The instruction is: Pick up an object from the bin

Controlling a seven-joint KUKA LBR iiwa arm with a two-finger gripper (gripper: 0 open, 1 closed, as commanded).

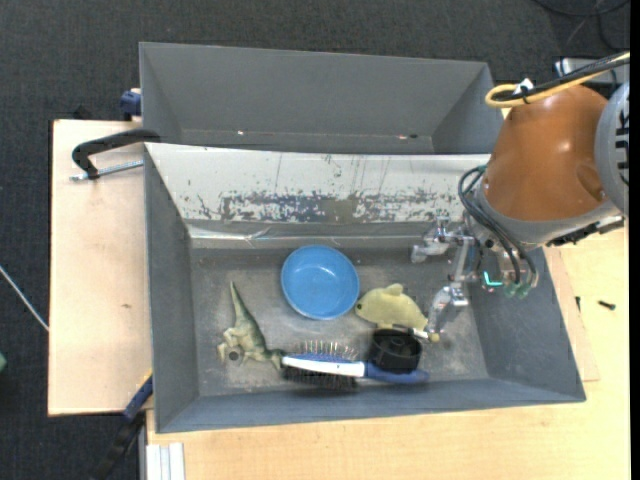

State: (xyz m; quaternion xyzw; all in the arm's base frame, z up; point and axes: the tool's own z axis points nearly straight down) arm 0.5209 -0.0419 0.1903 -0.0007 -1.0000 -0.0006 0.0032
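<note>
Though the hand (441,320) hangs just beside the right end of the pale yellow, soft-looking lumpy toy (388,306) on the floor of the grey metal bin (170,298), I cannot tell how far open it is, and nothing shows in its grip. I judge the toy light and squashy. A pinch across its plump middle should hold, clear of the black round cup (396,351) just below.

The gripper (441,324) hangs just beside the pale yellow soft toy (389,306), near a black round cup (396,350) and a round blue plastic bowl (319,281)
</note>
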